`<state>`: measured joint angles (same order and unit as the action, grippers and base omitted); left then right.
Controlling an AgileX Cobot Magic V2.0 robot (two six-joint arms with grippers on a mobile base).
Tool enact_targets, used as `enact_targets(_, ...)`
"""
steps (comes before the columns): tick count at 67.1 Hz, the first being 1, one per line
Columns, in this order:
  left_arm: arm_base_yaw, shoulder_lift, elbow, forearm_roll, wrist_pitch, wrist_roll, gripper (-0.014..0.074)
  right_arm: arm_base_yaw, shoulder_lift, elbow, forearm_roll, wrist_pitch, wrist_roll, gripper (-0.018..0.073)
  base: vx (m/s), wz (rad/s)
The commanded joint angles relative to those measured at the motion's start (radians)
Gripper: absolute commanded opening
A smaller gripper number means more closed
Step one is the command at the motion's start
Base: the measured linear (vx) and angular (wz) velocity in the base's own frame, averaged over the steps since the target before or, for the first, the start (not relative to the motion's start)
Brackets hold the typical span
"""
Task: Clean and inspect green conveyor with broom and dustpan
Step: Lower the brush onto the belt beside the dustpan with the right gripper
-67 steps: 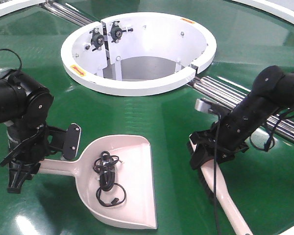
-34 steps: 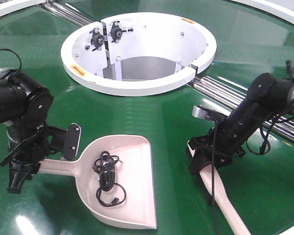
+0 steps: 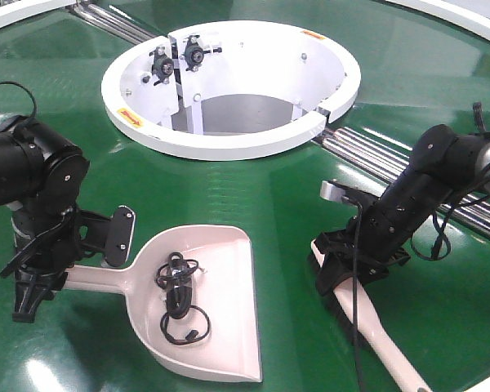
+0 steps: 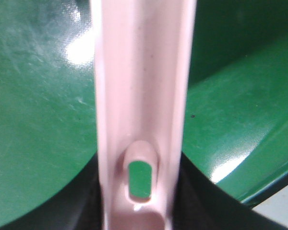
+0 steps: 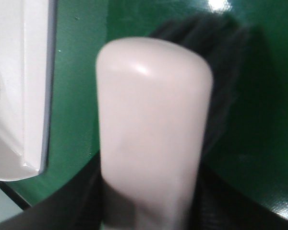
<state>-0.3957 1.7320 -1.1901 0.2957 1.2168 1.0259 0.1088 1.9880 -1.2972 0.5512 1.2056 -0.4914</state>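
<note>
The pale pink dustpan (image 3: 216,327) lies flat on the green conveyor (image 3: 269,192), with a tangle of black cable (image 3: 178,296) in its pan. My left gripper (image 3: 64,276) is shut on the dustpan's slotted handle (image 4: 141,96), with dark jaws on both sides of it. To the right, my right gripper (image 3: 343,268) is shut on the pink broom (image 3: 384,343) near its head. The handle runs to the lower right. In the right wrist view the broom's rounded end (image 5: 151,134) fills the middle, with dark bristles (image 5: 223,96) behind it on the belt.
The white ring-shaped hub (image 3: 229,145) stands at the back centre, open in the middle. Chrome roller strips (image 3: 367,155) run diagonally from the hub behind my right arm, and more show at the top left (image 3: 114,24). A white outer rim (image 3: 465,16) curves across the top right.
My right arm has sunk lower and leaned over the broom, and the broom's handle end has swung slightly right. The left arm, dustpan and cable have not moved.
</note>
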Motion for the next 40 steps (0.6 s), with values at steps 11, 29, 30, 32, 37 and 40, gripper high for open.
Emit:
enact_targets(11, -0.010, -0.036, -0.027, -0.017, 0.027, 0.010, -0.0023, 0.000, -0.045, -0.024, 0.017, 0.048, -0.007, 0.0386, 0.00, 0.00)
enact_targets(29, -0.010, -0.036, -0.027, -0.017, 0.027, 0.010, -0.0023, 0.000, -0.045, -0.024, 0.017, 0.040, -0.006, 0.0389, 0.00, 0.00)
enact_targets(30, -0.010, -0.036, -0.027, -0.017, 0.027, 0.010, -0.0023, 0.000, -0.045, -0.024, 0.017, 0.040, -0.006, 0.0391, 0.00, 0.00)
enact_targets(32, -0.010, -0.036, -0.027, -0.017, 0.027, 0.010, -0.0023, 0.000, -0.045, -0.024, 0.017, 0.038, -0.006, 0.0397, 0.00, 0.00)
enact_targets(37, -0.010, -0.036, -0.027, -0.017, 0.027, 0.010, -0.0023, 0.000, -0.045, -0.024, 0.025, 0.033, -0.006, 0.0421, 0.00, 0.00)
enact_targets(40, -0.010, -0.036, -0.027, -0.017, 0.027, 0.010, -0.0023, 0.000, -0.045, -0.026, 0.027, 0.031, -0.006, 0.0442, 0.00, 0.00)
